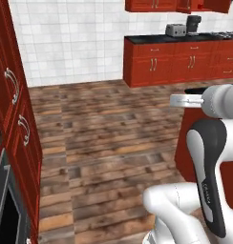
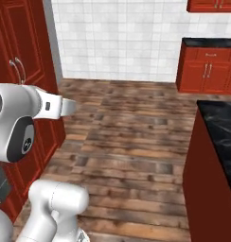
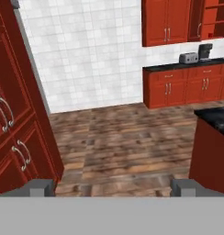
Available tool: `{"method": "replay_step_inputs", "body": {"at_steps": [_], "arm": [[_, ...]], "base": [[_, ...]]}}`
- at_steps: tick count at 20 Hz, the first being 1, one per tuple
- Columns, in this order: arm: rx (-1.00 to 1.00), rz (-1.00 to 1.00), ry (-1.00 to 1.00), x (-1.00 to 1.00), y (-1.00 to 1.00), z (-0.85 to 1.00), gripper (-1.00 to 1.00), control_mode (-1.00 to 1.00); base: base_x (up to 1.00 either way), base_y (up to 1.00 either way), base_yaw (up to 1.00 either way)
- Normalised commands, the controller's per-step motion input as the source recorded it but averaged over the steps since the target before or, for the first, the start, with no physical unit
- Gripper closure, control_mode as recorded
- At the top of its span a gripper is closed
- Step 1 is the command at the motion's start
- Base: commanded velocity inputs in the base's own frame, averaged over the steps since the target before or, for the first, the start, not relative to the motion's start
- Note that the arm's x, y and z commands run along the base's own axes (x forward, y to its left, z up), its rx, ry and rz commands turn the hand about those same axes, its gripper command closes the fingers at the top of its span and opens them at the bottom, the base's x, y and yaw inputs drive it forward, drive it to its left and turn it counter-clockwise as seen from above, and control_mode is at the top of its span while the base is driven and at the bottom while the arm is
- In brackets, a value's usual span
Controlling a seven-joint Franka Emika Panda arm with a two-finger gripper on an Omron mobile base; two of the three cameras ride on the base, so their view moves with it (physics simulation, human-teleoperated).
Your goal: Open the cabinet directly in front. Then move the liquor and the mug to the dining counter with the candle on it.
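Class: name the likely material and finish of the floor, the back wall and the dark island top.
Brown plank floor: looks like matt wood, with grain and board seams. White back wall: glossy ceramic tile, with grid joints. Black white-veined island top: probably polished marble.

A silver toaster [image 1: 175,30] and a dark coffee machine [image 1: 193,24] stand side by side on the far wall counter [image 1: 156,38], beyond a wood-plank floor [image 1: 109,133].

The robot's glossy white, rounded arm [image 1: 185,209] fills the lower right of the left base view, with a long black oval inlay bearing small pale lettering down one link and a grey cylindrical joint above it. In the right base view, at left, a dark grey round joint cap carries a small white mark, and a white tapered link has a tiny dark square.

At the bottom of the hand view, the pincer [image 3: 114,187] shows two small grey blocky fingertips [image 3: 39,186].
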Motion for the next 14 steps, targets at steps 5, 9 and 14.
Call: {"method": "replay_step_inputs", "body": {"at_steps": [5, 9, 14], "arm": [[0.0, 0.0, 0.0, 0.0, 0.0, 0.0, -1.0, 1.0], [0.0, 0.0, 0.0, 0.0, 0.0, 0.0, -1.0, 1.0], [0.0, 0.0, 0.0, 0.0, 0.0, 0.0, -1.0, 1.0]], "base": [[1.0, 0.33, -0.09], [1.0, 0.16, 0.0], [1.0, 0.18, 0.0]]}}
